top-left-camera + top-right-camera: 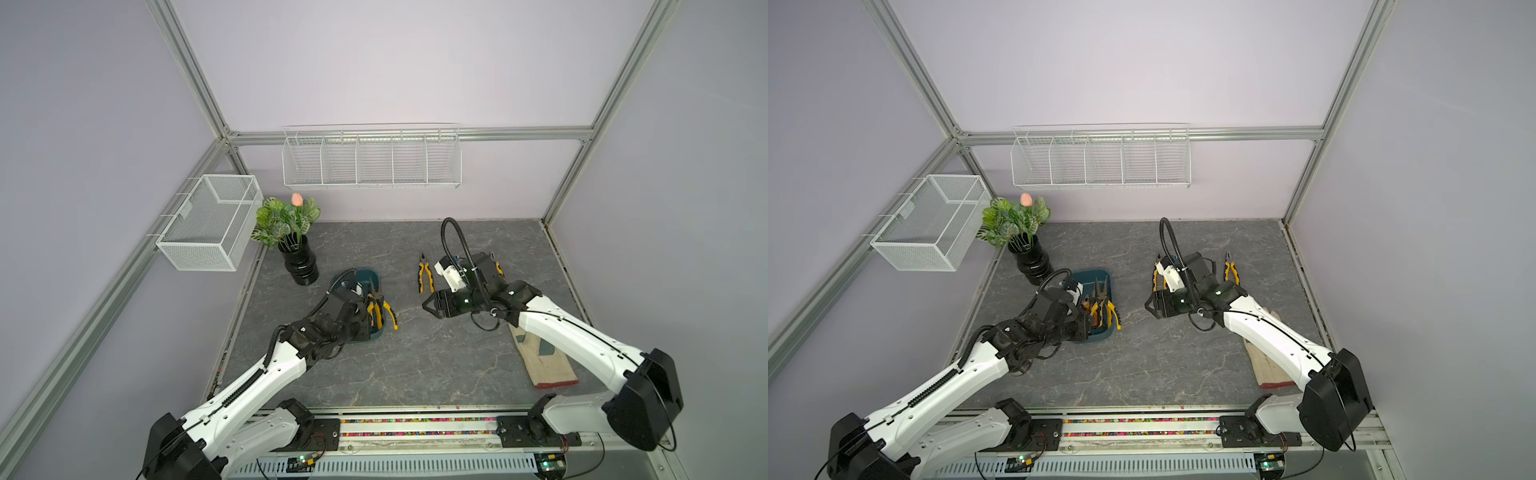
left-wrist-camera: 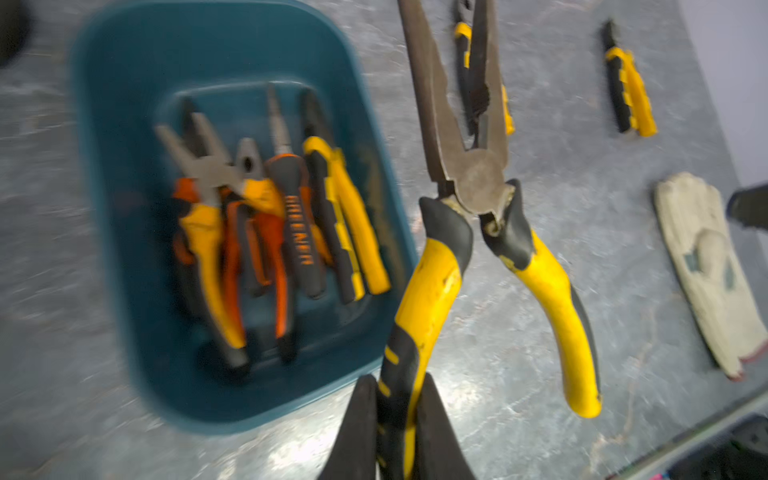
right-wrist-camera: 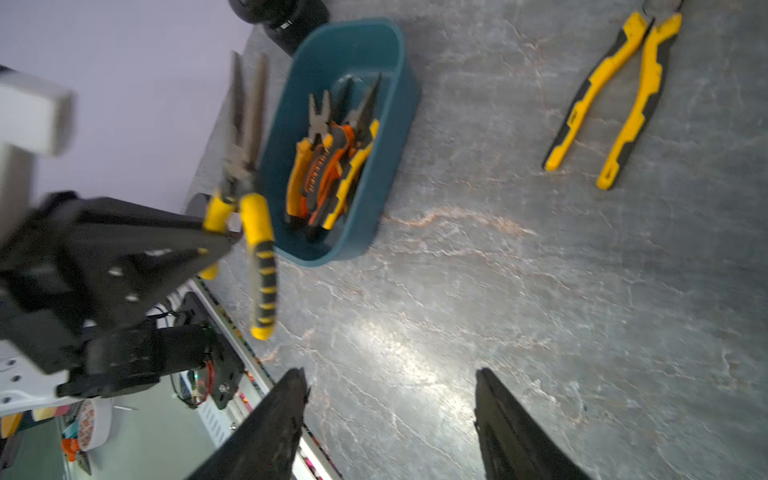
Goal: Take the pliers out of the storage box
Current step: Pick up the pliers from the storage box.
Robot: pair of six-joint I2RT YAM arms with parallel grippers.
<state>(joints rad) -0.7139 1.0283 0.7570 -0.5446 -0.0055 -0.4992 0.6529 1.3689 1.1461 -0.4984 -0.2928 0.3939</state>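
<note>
In a top view the left tool (image 1: 368, 311) clamps one handle of the long-nosed pliers (image 1: 380, 308), nose toward 12 o'clock, above the storage box (image 1: 371, 275) at its 3 o'clock rim; in the left wrist view the remaining pliers (image 2: 266, 216) lie inside it, at 10 o'clock from the held pair; in the right wrist view the right tool (image 3: 388, 415) stands wide and empty.

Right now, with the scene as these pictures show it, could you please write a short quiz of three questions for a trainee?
1. True or false: the right gripper holds a pair of pliers.
2. The left gripper grips the long-nosed pliers by: A) one handle; B) the nose; C) both handles.
3. How many pliers lie on the table outside the storage box?
Key: 1 false, it is open and empty. 2 A. 3 two: one, another.
</note>
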